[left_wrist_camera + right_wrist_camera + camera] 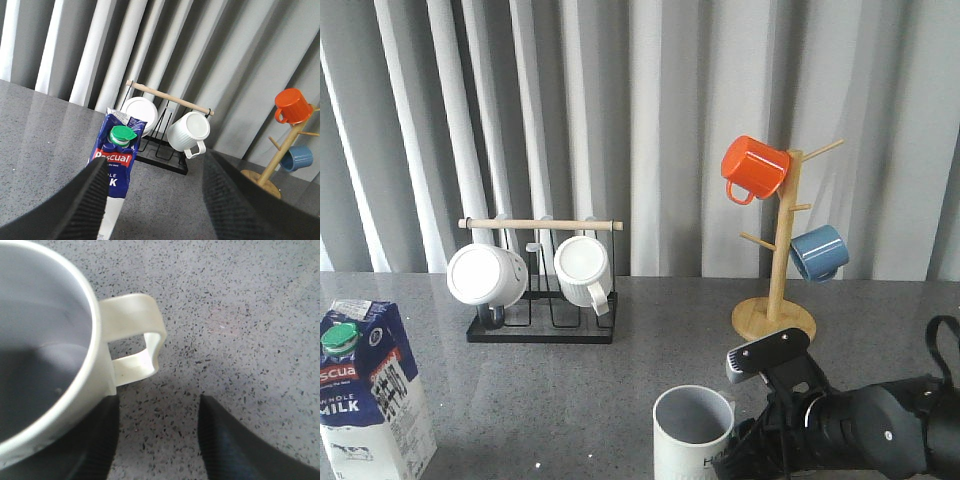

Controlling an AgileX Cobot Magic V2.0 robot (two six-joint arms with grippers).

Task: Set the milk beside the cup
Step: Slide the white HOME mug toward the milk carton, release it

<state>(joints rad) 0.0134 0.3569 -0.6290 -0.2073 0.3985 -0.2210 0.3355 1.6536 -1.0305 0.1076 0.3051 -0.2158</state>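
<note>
The milk, a blue and white carton with a green cap, stands upright at the table's front left. The cup, off-white with a grey inside, stands at the front centre. In the left wrist view my left gripper is open and empty; the milk stands just ahead of it, in line with one finger, not between the jaws. My right arm lies low to the right of the cup. In the right wrist view my right gripper is open and empty, with the cup and its handle just beyond one finger.
A black rack with a wooden bar holds two plain white mugs at the back left. A wooden mug tree at the back right carries an orange mug and a blue mug. Grey curtains hang behind the table.
</note>
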